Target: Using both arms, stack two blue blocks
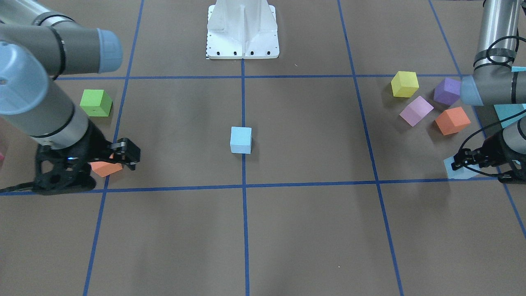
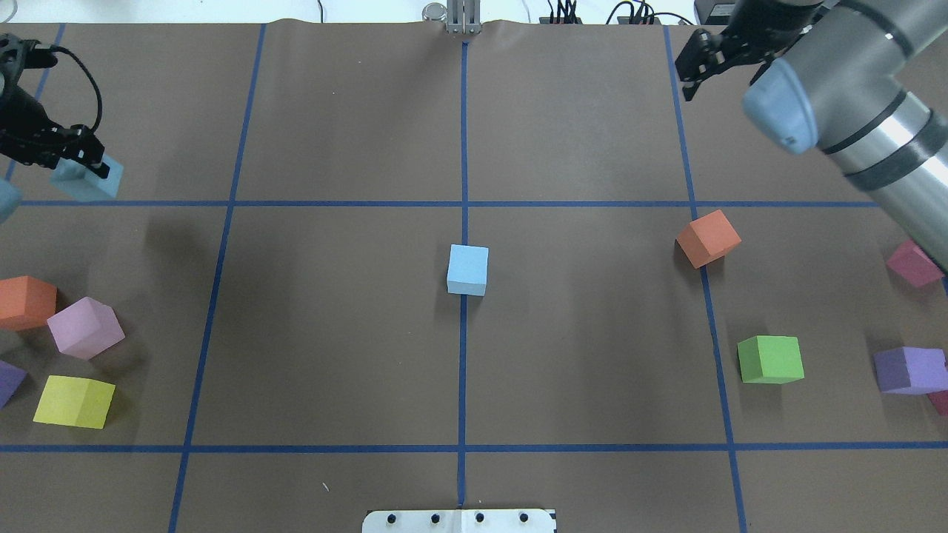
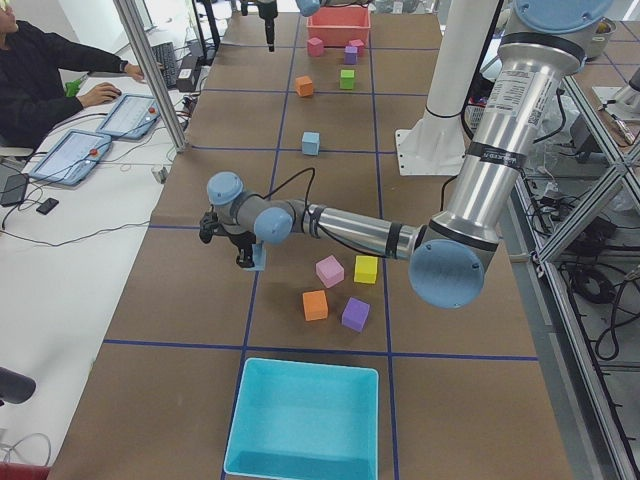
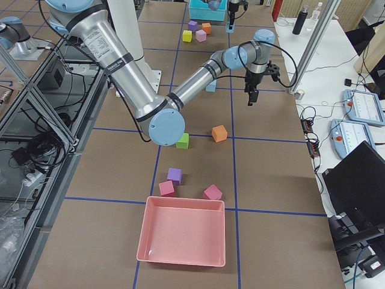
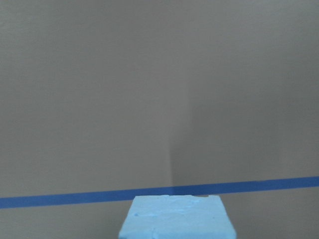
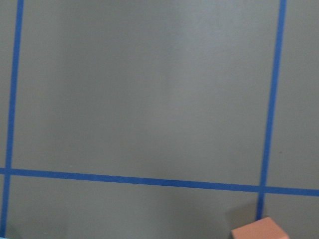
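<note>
Roughly, the task looks about half done: 0 blocks are stacked yet, but one is where the stacking needs it.

The centre blue block [image 2: 467,270] sits flat on the table [image 2: 333,333], on the middle tape line. It stands alone, well apart from every other cube, and I judge it to be the base of the stack.

The other blue block [image 2: 87,181] is at the far-left edge of the overhead view, in the left gripper [image 2: 90,164], whose jaws look closed on it. The left wrist view shows the block's top face low and central, with the table seeming well below. From that I judge it gripped and probably lifted, though no view proves it is clear of the table.

The right gripper [image 1: 133,156] hangs above the table near an orange cube [image 2: 707,237] and carries nothing. I cannot tell whether its jaws are open or closed.

What is left, as I read it, is 1 long step. The left arm has to carry its block across to the centre, lower it squarely onto the base and let go. The 2 blocks are well apart, so the whole crossing lies ahead. The base is light foam, so a crooked landing could nudge it off the line.
</note>
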{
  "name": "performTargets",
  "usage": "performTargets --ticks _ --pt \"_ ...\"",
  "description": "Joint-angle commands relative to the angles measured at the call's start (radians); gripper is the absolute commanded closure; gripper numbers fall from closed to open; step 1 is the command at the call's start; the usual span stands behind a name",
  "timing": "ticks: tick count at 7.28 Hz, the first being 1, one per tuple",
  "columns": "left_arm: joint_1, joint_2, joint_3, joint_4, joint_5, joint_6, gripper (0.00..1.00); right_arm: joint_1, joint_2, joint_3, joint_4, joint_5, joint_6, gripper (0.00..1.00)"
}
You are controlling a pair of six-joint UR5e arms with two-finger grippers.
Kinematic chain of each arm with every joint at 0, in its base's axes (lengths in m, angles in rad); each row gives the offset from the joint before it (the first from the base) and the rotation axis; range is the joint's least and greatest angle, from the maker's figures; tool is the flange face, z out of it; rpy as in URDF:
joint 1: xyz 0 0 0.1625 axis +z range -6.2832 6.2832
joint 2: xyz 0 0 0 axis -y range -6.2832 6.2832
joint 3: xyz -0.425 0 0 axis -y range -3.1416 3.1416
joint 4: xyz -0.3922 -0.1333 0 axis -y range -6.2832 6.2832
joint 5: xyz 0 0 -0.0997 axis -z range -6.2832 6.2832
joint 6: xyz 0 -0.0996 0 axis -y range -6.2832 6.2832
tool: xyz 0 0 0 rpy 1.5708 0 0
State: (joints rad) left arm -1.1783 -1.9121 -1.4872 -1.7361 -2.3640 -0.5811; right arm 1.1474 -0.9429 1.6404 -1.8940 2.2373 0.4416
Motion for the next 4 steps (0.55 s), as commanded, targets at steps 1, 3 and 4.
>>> performTargets --ticks 1,3,4 --pt "0.075 -0.149 -0.236 0.304 0.0 -0.205 0.41 0.168 -0.063 -0.023 -0.092 0.022 -0.322 0.0" --pt "0.295 -0.304 -0.263 0.328 0.133 -0.531 0.41 0.247 -0.083 -0.138 -0.071 0.059 -0.452 0.0" --pt "0.363 -0.38 -0.239 0.328 0.184 -0.61 0.41 0.287 -0.103 -0.213 -0.007 0.064 -0.525 0.0"
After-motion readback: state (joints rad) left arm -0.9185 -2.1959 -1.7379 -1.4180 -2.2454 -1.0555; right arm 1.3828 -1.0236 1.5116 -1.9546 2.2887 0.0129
